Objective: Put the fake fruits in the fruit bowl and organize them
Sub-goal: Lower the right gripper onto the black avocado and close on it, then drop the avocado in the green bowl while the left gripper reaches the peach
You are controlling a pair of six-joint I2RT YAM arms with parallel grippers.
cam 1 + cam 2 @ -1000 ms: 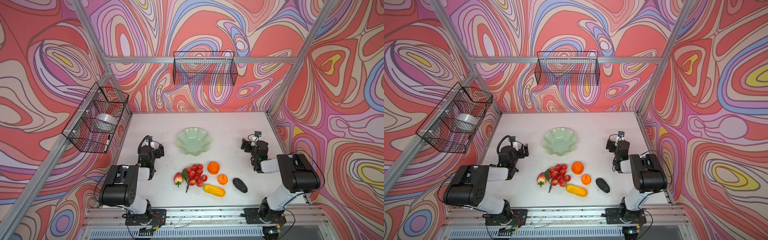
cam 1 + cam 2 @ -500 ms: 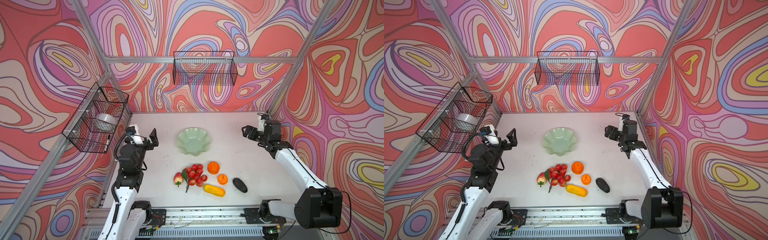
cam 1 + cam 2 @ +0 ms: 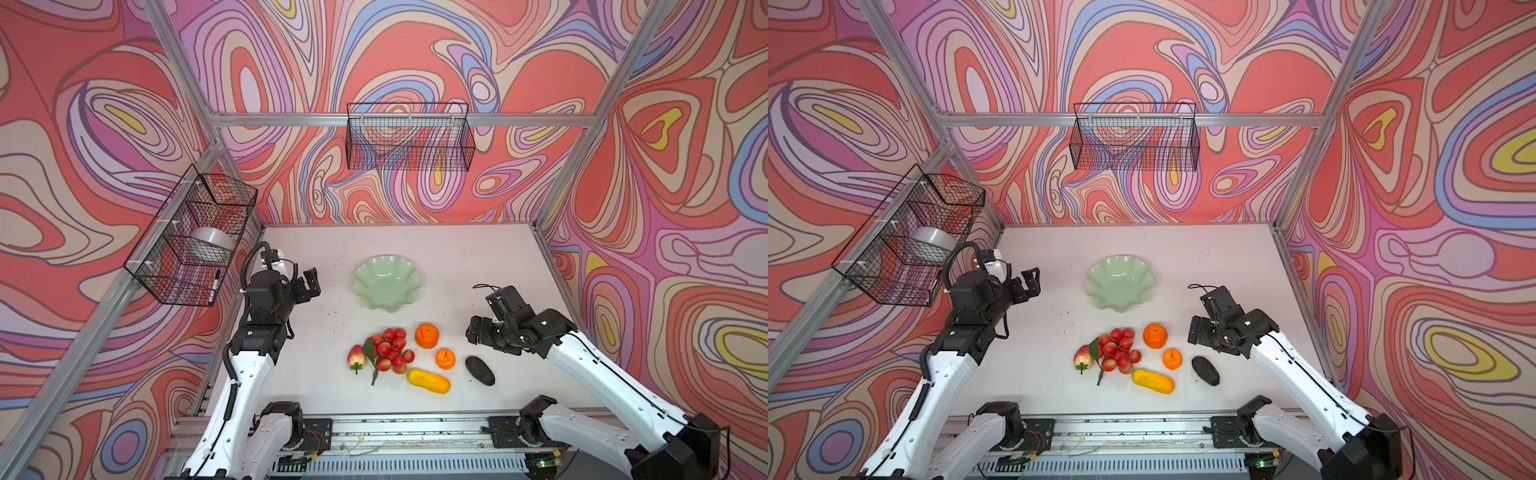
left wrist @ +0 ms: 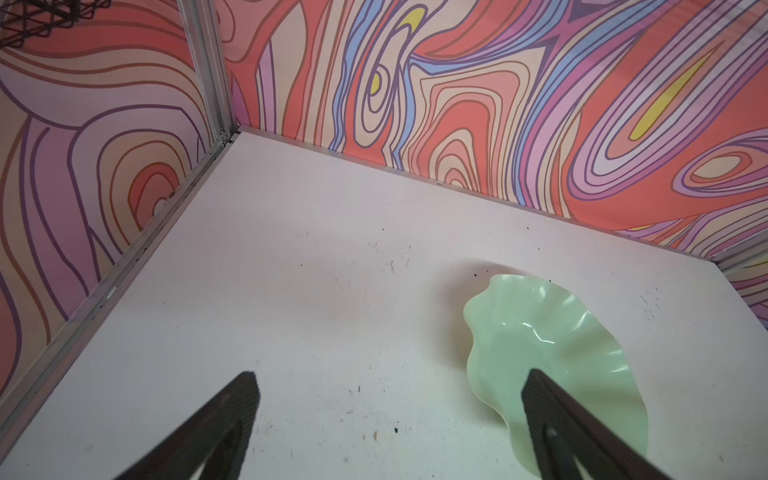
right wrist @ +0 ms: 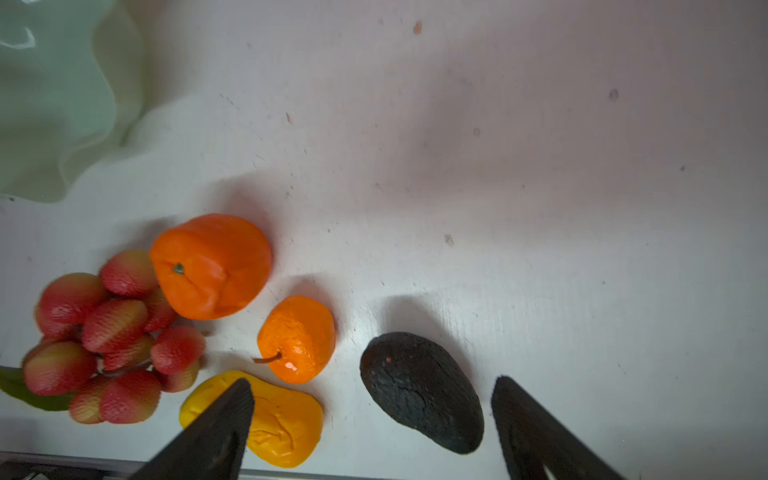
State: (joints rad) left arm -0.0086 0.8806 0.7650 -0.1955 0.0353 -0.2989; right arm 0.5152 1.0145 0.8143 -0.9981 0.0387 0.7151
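— And the walls [image 3: 415, 62]?
— Swirled red, pink and lilac, on aluminium rails [image 3: 291, 120]. A long wire basket [image 3: 409, 137] hung behind, a divided wire basket [image 3: 195, 237] aside, over a pale table [image 3: 478, 257].

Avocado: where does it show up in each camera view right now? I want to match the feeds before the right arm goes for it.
In a top view: the avocado lies near the table's front edge, just right of the small orange.
In a top view: same spot, right of that orange.
Left wrist: not in it.
Right wrist: seen in the gap of the open right end effector, beside the small orange.
Shared landmark: the fruit bowl, visible in all four views.
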